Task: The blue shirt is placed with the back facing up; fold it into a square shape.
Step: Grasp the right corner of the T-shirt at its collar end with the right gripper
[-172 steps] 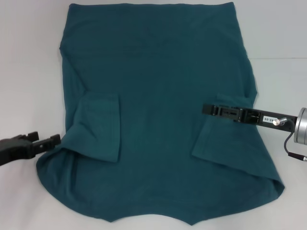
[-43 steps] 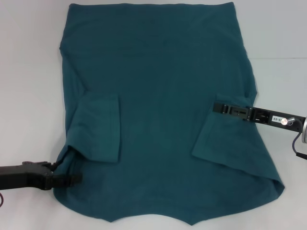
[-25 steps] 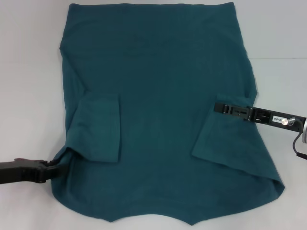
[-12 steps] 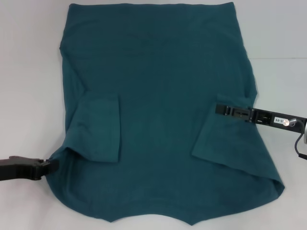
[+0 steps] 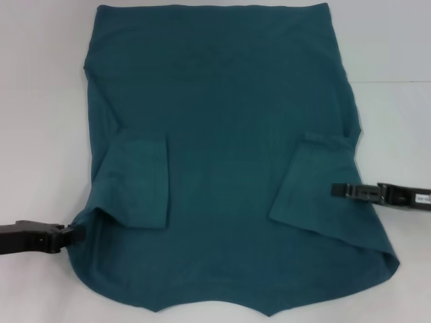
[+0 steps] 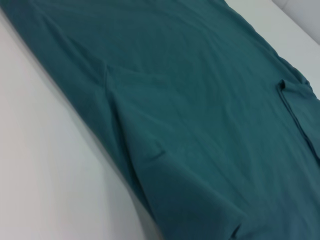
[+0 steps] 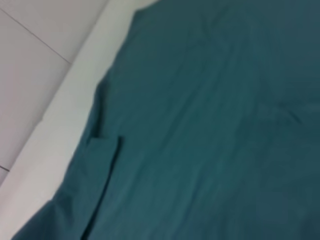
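Left pincer [image 5: 75, 233] visible only overhead, touching shirt [image 5: 222, 101].

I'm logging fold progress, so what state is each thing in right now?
blue shirt: lying flat, plain side up, both sleeves folded inward, body not yet folded.
left gripper: low at the shirt's left edge, below the folded sleeve.
right gripper: over the shirt's right folded sleeve.
table: white, under the shirt.

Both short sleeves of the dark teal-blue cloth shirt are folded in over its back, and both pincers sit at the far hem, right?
Not quite. The head view shows both sleeves folded in on the dark teal-blue cloth shirt, but the left pincer and right pincer sit at its side edges nearer the robot, not the far hem.
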`<state>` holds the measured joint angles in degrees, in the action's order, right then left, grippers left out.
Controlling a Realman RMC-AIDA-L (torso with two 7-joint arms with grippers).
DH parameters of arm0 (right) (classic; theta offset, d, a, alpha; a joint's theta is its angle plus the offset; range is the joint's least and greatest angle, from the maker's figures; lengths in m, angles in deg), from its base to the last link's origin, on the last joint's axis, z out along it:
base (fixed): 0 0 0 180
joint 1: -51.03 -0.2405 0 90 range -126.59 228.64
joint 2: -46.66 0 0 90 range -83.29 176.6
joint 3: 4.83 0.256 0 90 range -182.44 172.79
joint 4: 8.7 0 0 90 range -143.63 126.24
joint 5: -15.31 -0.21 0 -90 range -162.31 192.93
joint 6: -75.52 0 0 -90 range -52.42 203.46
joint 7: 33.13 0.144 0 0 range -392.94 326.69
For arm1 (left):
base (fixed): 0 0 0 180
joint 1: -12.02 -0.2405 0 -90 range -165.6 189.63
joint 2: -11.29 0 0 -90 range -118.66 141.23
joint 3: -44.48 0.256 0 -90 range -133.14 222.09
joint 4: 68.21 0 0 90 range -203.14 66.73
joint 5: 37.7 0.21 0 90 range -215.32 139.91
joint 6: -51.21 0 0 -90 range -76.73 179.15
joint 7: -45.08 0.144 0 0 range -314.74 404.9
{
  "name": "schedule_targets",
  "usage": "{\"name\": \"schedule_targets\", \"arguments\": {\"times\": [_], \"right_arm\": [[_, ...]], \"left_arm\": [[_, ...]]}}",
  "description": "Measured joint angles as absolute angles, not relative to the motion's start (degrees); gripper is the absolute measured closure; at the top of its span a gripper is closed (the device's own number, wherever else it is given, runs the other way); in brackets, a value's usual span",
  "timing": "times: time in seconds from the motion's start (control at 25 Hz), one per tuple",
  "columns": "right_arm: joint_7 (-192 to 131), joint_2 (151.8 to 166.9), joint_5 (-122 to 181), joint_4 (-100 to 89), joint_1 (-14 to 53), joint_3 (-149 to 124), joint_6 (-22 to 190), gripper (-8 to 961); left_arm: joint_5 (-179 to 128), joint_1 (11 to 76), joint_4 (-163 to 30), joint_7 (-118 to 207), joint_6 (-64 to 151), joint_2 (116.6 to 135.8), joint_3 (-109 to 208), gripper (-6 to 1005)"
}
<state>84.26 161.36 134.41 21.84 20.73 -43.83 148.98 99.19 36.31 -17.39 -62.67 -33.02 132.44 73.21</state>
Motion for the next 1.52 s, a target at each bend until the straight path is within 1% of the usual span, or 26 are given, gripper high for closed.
{"name": "schedule_targets", "arguments": {"times": [0.12, 0.2, 0.72, 0.84, 1.04, 1.2, 1.52], "right_arm": [[85.83, 160.54, 134.84, 22.14, 22.11, -43.70, 150.77, 38], [86.20, 160.27, 134.85, 22.26, 22.85, -43.49, 151.89, 38], [85.89, 160.09, 134.84, 22.81, 24.47, -43.41, 154.83, 37], [86.20, 159.52, 134.86, 23.29, 25.03, -43.41, 156.21, 38], [86.53, 157.98, 134.98, 23.32, 26.62, -43.45, 157.97, 38], [86.98, 157.26, 135.62, 23.31, 27.71, -43.51, 158.97, 39], [88.28, 157.24, 139.03, 23.13, 28.23, -43.40, 159.62, 40]], "left_arm": [[99.04, 36.31, -17.31, -62.67, -33.02, 132.57, 73.21, 971], [98.89, 36.35, -17.30, -62.67, -32.79, 132.67, 73.21, 971], [98.34, 36.87, -17.27, -62.67, -32.57, 132.72, 73.21, 970], [98.34, 37.10, -17.34, -62.67, -32.54, 132.66, 73.21, 970], [98.34, 37.58, -17.52, -62.66, -32.54, 132.73, 73.22, 970], [98.34, 37.82, -17.57, -62.66, -32.61, 132.76, 73.22, 970], [98.34, 38.25, -17.75, -62.66, -32.77, 132.84, 73.32, 970]]}}
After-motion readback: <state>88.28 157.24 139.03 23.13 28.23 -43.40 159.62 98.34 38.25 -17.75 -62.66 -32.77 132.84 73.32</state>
